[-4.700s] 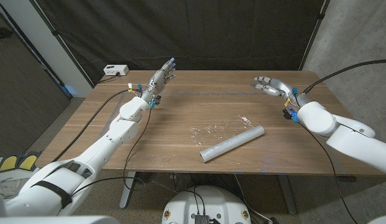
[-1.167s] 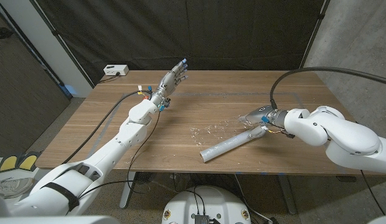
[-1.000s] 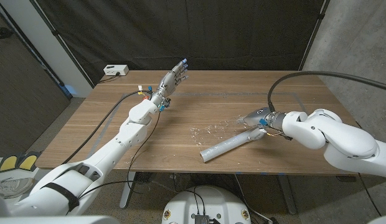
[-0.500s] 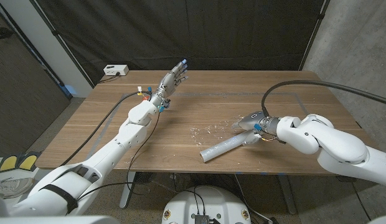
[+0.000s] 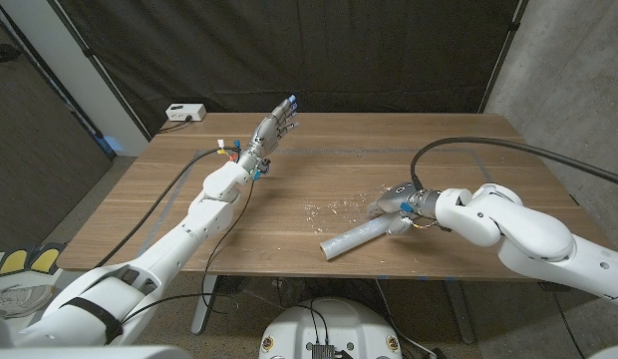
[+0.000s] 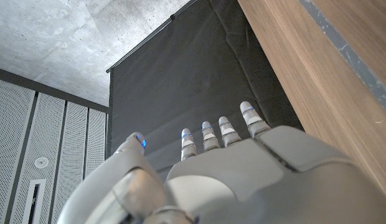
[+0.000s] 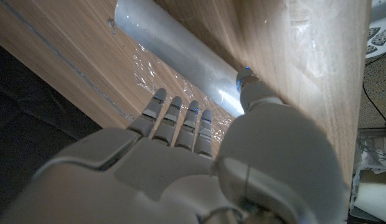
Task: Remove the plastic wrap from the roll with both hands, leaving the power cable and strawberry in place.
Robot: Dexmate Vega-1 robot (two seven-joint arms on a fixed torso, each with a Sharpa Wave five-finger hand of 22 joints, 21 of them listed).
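Head view: the roll point(image 5: 371, 232) lies near the table's point(image 5: 289, 214) front edge, long axis running diagonally from front-centre toward the right edge; loose plastic wrap point(image 5: 334, 210) spreads just behind it. The right hand point(image 5: 397, 198) sits over the roll's right end, far nearer than the left hand point(image 5: 273, 125), raised with fingers apart at the back edge.

Left wrist view: left hand point(image 6: 230, 168) released, holding nothing.

Right wrist view: right hand point(image 7: 199, 162) straddles the roll point(image 7: 174, 51); it is open, not grasping.

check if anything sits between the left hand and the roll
Nothing visible does. The left hand is raised over the table's far side, and only bare table and loose wrap lie between it and the roll. The right hand is at the roll's far end.
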